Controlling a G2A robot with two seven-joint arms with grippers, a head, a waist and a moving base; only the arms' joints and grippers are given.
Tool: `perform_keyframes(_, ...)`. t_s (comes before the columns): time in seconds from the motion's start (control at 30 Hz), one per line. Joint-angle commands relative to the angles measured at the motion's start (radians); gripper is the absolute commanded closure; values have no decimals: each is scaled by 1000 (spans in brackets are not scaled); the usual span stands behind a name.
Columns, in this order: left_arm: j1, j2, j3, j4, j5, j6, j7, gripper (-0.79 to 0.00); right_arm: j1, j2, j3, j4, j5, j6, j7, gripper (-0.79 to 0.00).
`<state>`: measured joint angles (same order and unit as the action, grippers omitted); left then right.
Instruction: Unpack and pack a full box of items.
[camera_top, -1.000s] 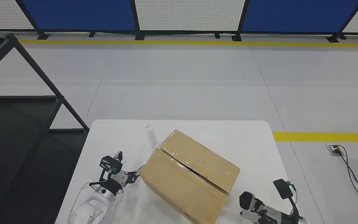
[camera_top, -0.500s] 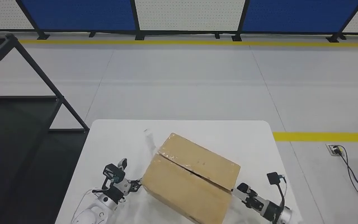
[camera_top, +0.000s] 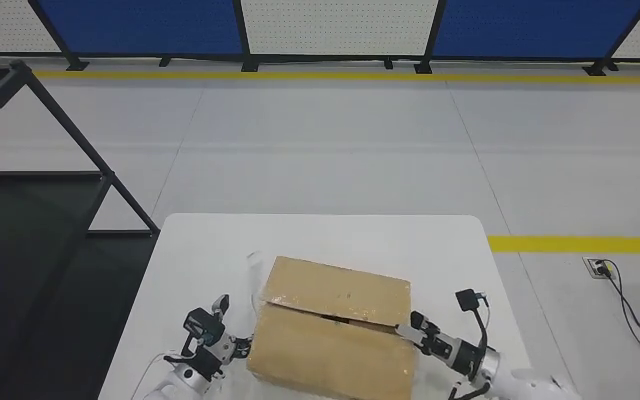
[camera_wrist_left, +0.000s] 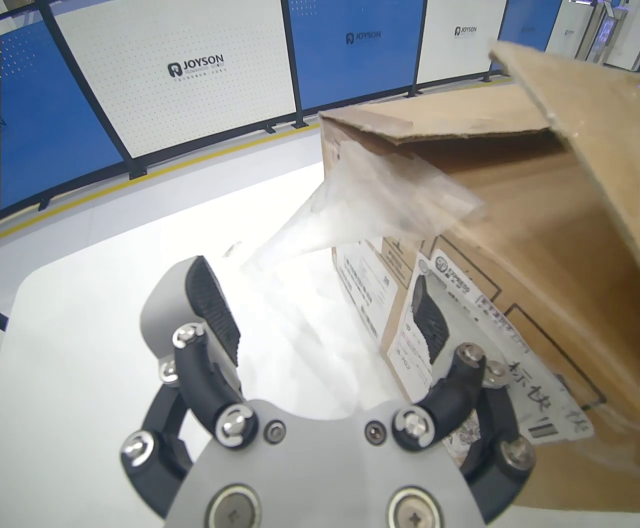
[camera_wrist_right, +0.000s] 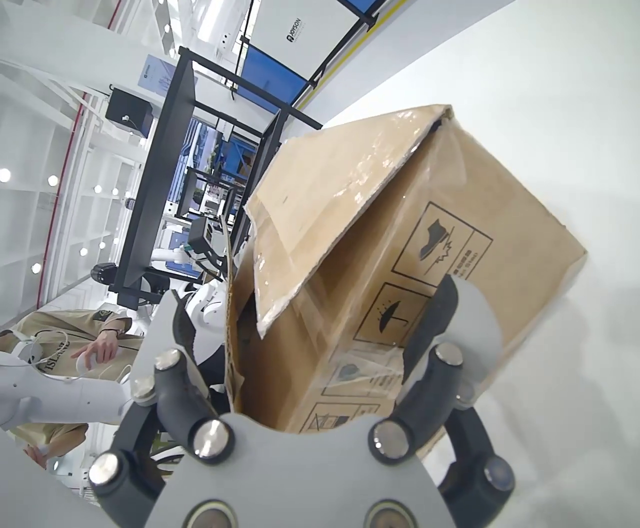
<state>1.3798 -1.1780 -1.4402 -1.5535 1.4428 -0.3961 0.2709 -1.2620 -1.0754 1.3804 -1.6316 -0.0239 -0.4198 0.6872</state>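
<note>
A brown cardboard box (camera_top: 335, 320) lies near the front of the white table (camera_top: 200, 260), its top flaps closed along a middle seam. My left gripper (camera_top: 236, 347) is at the box's left end, open. In the left wrist view one pad (camera_wrist_left: 430, 320) rests against the labelled side of the box (camera_wrist_left: 500, 210), and the left gripper (camera_wrist_left: 320, 315) holds nothing. A clear plastic strip (camera_wrist_left: 380, 200) hangs off that corner. My right gripper (camera_top: 412, 328) is at the box's right end, open. In the right wrist view the right gripper (camera_wrist_right: 312, 325) straddles the box (camera_wrist_right: 410, 240) end, under a loose flap (camera_wrist_right: 330, 200).
The clear strip (camera_top: 255, 265) sticks out onto the table behind the box's left corner. A black metal frame (camera_top: 60, 180) stands beside the table on the left. Bare tabletop lies behind the box and at both its ends.
The box has turned from a diagonal lie to nearly square with the table and slid toward the front. My right gripper has closed in on its right end.
</note>
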Motion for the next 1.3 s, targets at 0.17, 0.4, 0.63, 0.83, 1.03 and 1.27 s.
perform_keyframes(0.17,37,5,-16,-27,9,-1,10,-785,79,-10,-48,31,-28,27,-35,-785)
perform_keyframes(0.4,55,7,-31,-28,-8,11,12,-785,94,-11,-46,27,-73,39,-86,-785)
perform_keyframes(0.63,59,10,-64,-33,-50,10,6,-785,-26,10,73,-35,-91,-54,-101,-785)
perform_keyframes(0.83,80,16,-118,-35,-86,9,11,-785,-167,37,178,-111,-7,-326,56,-785)
perform_keyframes(1.03,119,23,-191,-49,-142,10,26,-785,-295,61,234,-199,68,-539,174,-785)
perform_keyframes(1.27,124,21,-257,-48,-263,75,28,-785,-339,112,116,-331,-40,-509,204,-785)
